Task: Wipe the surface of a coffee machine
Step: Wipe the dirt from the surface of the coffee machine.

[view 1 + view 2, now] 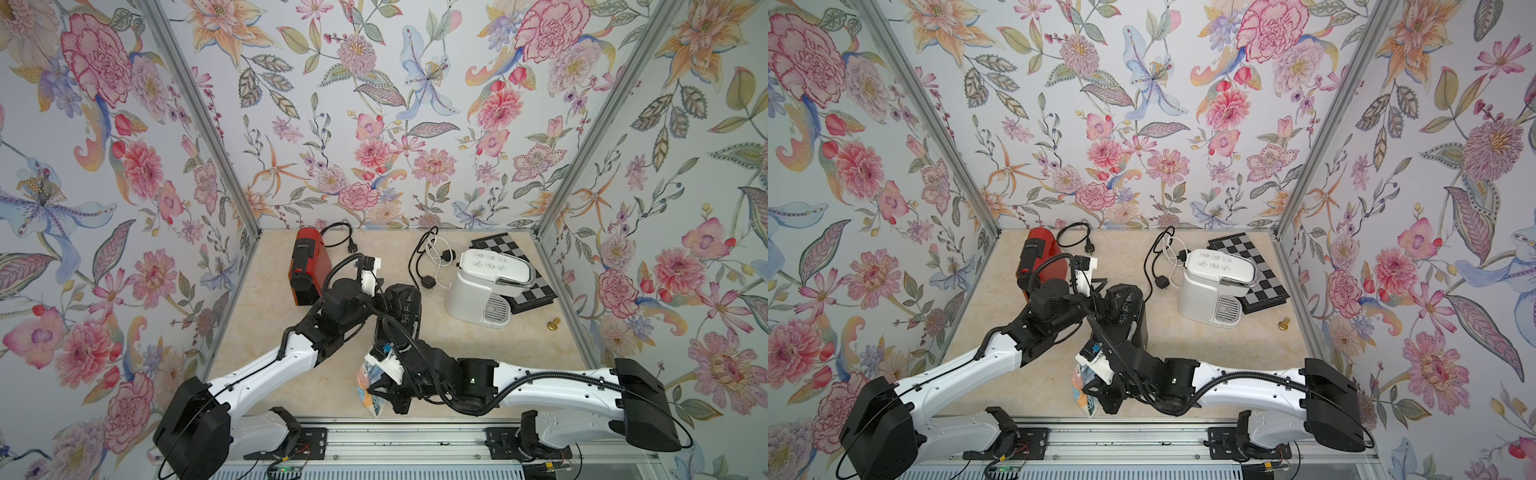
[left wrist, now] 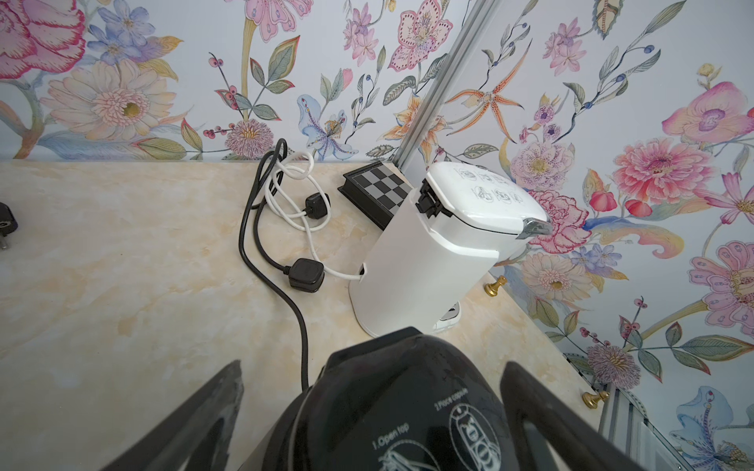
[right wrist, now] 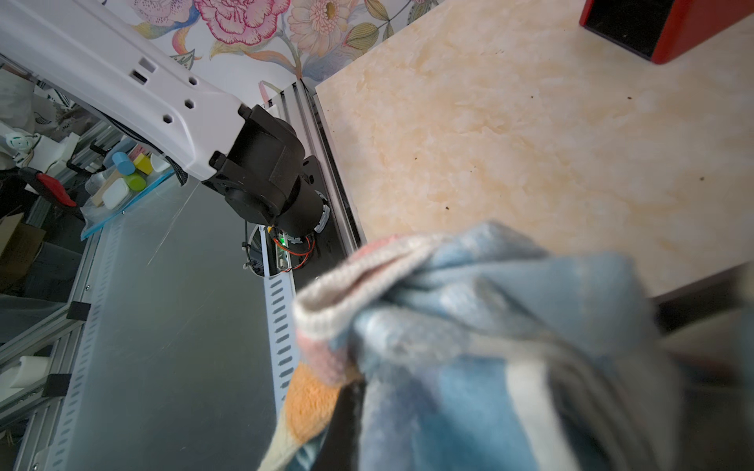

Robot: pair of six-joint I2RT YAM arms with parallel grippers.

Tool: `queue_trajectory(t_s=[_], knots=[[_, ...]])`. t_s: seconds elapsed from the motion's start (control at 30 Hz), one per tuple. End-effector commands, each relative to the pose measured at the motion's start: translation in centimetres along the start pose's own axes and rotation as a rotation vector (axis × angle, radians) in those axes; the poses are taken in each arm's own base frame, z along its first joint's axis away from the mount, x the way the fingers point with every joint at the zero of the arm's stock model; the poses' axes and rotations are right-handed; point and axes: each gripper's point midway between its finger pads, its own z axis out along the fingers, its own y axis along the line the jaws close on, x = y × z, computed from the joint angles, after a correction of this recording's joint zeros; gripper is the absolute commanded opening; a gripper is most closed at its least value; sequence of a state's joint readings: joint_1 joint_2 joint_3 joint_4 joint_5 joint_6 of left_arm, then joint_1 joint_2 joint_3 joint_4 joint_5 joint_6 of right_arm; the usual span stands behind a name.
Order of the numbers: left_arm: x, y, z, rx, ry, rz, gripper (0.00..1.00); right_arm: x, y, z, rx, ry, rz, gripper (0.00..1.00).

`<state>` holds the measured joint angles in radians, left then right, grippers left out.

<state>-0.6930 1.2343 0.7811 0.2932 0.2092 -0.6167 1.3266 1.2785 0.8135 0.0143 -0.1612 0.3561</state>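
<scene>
A black coffee machine (image 1: 401, 303) (image 1: 1125, 305) stands mid-table; its glossy top with printed white instructions shows at the bottom middle of the left wrist view (image 2: 408, 403). My left gripper (image 1: 384, 296) (image 2: 373, 367) is open, one finger on each side of that top, with a gap showing beside one finger (image 2: 212, 407). My right gripper (image 1: 384, 392) (image 3: 469, 407) is shut on a blue, orange and pink cloth (image 1: 368, 384) (image 1: 1081, 388) (image 3: 489, 326), hanging over the table's front edge. A white coffee machine (image 1: 486, 286) (image 2: 428, 253) with scribbles on its lid stands at the back right.
A red coffee machine (image 1: 307, 266) (image 3: 673, 28) stands at the back left, close to my left arm. Black and white cables with plugs (image 1: 428, 262) (image 2: 285, 212) lie between the machines. A chessboard (image 1: 505, 245) sits behind the white machine, gold chess pieces (image 1: 552, 324) beside it.
</scene>
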Motion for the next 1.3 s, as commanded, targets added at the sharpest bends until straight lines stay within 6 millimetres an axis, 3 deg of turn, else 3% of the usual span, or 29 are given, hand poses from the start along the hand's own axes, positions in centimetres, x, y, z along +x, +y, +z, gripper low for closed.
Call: queue_trajectory(t_s=[0.0,0.2,0.5,1.03,1.27], knots=[[7.2,2.4,0.3,-0.066,0.239,-0.005,0.99,-4.6,0.4,-3.1,0.015,-0.211,0.005,0.00],[7.3,2.5,0.5,-0.066,0.243,-0.007,0.99,-3.1,-0.9,-5.5,0.058,-0.232,0.081,0.00],[7.1,2.5,0.5,-0.069,0.245,-0.006,0.99,0.5,-4.4,-8.0,0.181,-0.192,0.145,0.00],[7.2,2.5,0.9,-0.073,0.256,-0.007,0.99,4.7,-4.4,-11.3,0.177,-0.126,0.216,0.00],[6.8,2.5,0.6,-0.083,0.250,0.000,0.99,6.3,-5.3,-10.9,0.215,-0.067,0.230,0.00]])
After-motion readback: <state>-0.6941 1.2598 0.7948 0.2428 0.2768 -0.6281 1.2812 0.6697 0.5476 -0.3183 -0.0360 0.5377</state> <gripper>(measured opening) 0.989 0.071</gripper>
